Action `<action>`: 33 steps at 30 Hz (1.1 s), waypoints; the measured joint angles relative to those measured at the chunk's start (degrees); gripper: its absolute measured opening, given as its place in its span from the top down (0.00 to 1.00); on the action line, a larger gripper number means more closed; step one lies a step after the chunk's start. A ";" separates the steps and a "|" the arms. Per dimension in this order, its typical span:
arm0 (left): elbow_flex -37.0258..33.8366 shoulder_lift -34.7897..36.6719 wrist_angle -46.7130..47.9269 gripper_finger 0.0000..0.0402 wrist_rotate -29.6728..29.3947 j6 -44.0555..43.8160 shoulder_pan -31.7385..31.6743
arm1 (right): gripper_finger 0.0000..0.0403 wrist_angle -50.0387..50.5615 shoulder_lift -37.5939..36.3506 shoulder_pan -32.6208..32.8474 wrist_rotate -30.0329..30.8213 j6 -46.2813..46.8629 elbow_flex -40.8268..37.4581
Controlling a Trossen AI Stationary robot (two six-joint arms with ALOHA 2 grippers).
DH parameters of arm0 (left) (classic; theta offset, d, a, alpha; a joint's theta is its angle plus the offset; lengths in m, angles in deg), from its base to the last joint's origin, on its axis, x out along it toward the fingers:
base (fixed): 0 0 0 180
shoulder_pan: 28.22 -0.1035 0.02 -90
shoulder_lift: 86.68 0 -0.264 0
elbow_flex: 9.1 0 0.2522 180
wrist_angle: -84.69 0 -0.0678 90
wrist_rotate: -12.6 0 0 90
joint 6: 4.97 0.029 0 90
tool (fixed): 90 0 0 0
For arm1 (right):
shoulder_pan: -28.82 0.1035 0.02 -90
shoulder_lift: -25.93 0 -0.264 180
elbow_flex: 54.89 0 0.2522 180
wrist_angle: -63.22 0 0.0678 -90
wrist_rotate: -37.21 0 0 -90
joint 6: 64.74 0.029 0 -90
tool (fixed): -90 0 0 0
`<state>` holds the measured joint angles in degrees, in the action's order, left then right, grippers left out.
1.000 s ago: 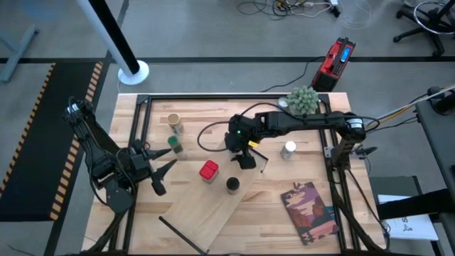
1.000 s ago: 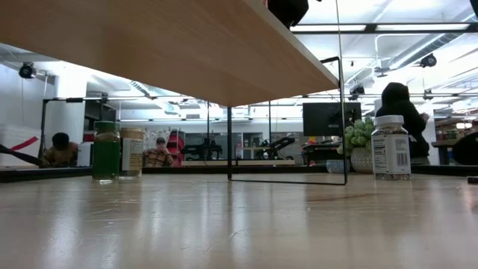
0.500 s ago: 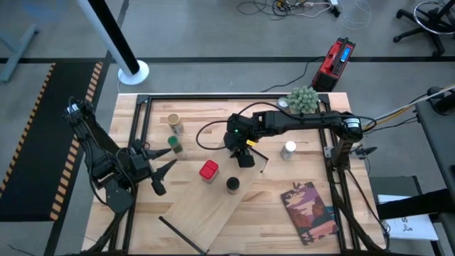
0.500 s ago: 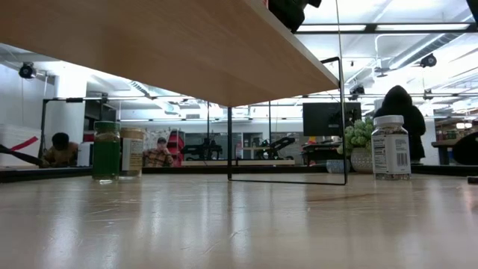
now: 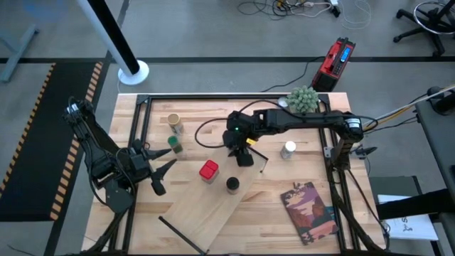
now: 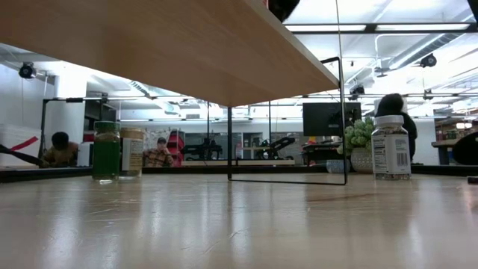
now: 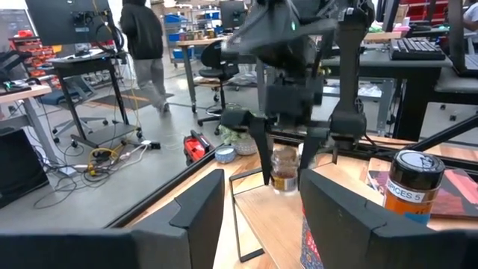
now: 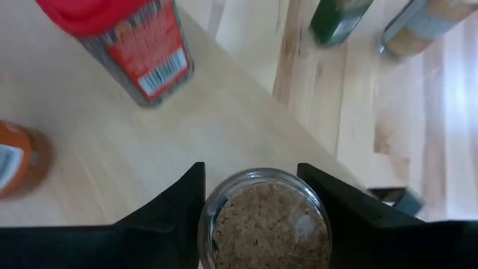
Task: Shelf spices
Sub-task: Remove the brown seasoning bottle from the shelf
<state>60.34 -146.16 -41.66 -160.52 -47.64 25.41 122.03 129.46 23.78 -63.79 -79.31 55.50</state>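
High view: butcher-block table point(image 5: 284, 227), book point(image 5: 308, 211), plant point(image 5: 302, 99); right gripper point(image 5: 242, 155) pinches a clear jar point(image 8: 265, 220) on the shelf point(image 5: 213, 206); left gripper point(image 5: 165, 169) partly open.

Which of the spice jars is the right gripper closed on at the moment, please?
The clear glass jar of brown spice on the shelf, clamped in the right gripper. The red-capped jar and black-topped jar stand free beside it.

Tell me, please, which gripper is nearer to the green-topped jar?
The left gripper. It waits beside the green-topped jar, toward the table's left edge. The right gripper is farther, over the shelf, shut on a glass jar.
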 joint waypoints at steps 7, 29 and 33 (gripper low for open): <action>-0.17 -0.09 -0.08 0.59 1.01 -0.02 0.00 | 0.58 3.51 -0.04 -0.61 0.01 -1.42 6.61; -1.18 -0.11 -0.08 0.60 1.89 -1.26 -0.04 | 0.58 13.44 -0.70 -3.56 -1.45 -2.17 9.04; -2.26 -0.11 -0.08 0.62 1.99 -2.45 -0.04 | 0.58 14.82 -2.30 -4.97 -1.49 -2.31 8.93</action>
<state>58.08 -146.27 -41.74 -158.53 -50.09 25.37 136.86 127.16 18.81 -65.28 -81.63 64.43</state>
